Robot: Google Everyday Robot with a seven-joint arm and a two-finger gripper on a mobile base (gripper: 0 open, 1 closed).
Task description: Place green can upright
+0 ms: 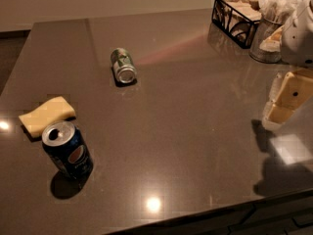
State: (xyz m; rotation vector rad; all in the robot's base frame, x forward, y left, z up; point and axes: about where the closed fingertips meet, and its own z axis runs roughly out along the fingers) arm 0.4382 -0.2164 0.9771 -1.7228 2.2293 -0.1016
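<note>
A dark, polished stone worktop (195, 146) fills the frame, glossy with spots of reflected light, and a pale wall runs behind it. At the right edge the pincer (286, 102), cream-coloured and blocky, hangs well above the worktop; I cannot tell whether it is apart or together. Above it, in the upper right corner, stand a ribbed metal cup (264, 43) stuffed with white paper and a black wire basket (234, 18). Well apart, upper left of centre, the green can (123, 66) lies on its side, its round silver end facing the camera. At lower left a blue Pepsi can (68, 153) stands with its top opened, and a soft yellow sponge (46, 115) lies just behind it.
</note>
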